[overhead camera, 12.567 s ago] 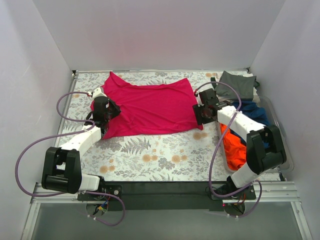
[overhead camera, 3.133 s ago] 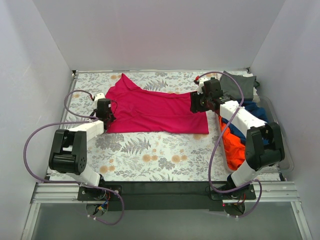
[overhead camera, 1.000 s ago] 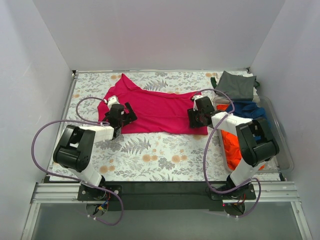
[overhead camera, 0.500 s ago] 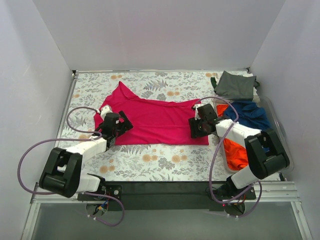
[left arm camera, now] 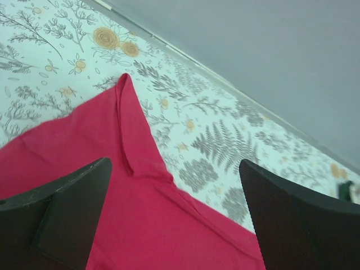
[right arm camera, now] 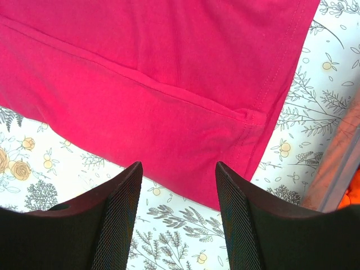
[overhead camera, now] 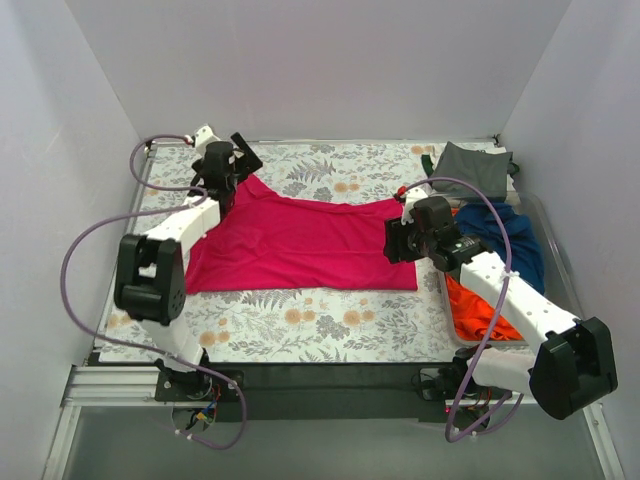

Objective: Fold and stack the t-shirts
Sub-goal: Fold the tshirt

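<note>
The magenta-pink t-shirt (overhead camera: 300,245) lies spread flat on the floral tablecloth, one sleeve tip (left arm camera: 121,84) pointing to the far left. My left gripper (overhead camera: 235,165) hovers over that tip, open wide, nothing between its fingers (left arm camera: 67,208). My right gripper (overhead camera: 393,243) is above the shirt's near right corner (right arm camera: 225,185), also open and empty. At the right, the dark grey-green t-shirt (overhead camera: 475,168) lies folded at the back. The navy t-shirt (overhead camera: 505,232) and orange t-shirt (overhead camera: 478,305) sit crumpled in a clear tray.
The clear tray (overhead camera: 562,290) runs along the table's right side beside the right arm. White walls close in the back and both sides. Purple cables loop off both arms. Bare tablecloth (overhead camera: 300,320) shows in front of the pink shirt.
The left arm has swung from the shirt's near left edge to its far left sleeve tip. The shirt now lies flatter and wider on the left. The right gripper shifted slightly.
</note>
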You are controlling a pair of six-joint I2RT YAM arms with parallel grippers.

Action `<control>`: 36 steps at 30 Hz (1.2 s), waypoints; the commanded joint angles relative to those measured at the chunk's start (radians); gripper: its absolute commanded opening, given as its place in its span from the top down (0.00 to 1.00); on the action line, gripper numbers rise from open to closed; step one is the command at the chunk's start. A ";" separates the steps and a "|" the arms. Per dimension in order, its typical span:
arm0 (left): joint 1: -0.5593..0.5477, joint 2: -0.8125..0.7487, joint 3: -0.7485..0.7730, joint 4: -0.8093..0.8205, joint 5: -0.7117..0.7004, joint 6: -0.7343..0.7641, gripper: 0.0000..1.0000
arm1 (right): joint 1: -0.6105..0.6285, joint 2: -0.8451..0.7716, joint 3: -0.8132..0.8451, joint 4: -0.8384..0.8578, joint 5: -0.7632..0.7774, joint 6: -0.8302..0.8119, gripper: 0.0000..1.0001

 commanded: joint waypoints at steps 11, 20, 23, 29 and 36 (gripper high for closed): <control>0.062 0.529 0.384 0.043 0.029 0.099 0.14 | 0.005 -0.040 -0.056 0.062 -0.032 0.009 0.51; 0.080 0.606 0.470 0.072 0.017 0.150 0.15 | 0.012 -0.039 -0.080 0.073 -0.033 0.027 0.52; 0.083 0.641 0.503 0.071 0.011 0.168 0.17 | 0.015 -0.031 -0.082 0.075 -0.032 0.030 0.52; 0.086 0.727 0.608 0.059 0.029 0.201 0.27 | 0.028 -0.043 -0.095 0.075 -0.016 0.044 0.52; 0.088 0.745 0.626 0.043 0.008 0.207 0.35 | 0.039 -0.063 -0.103 0.075 -0.010 0.058 0.52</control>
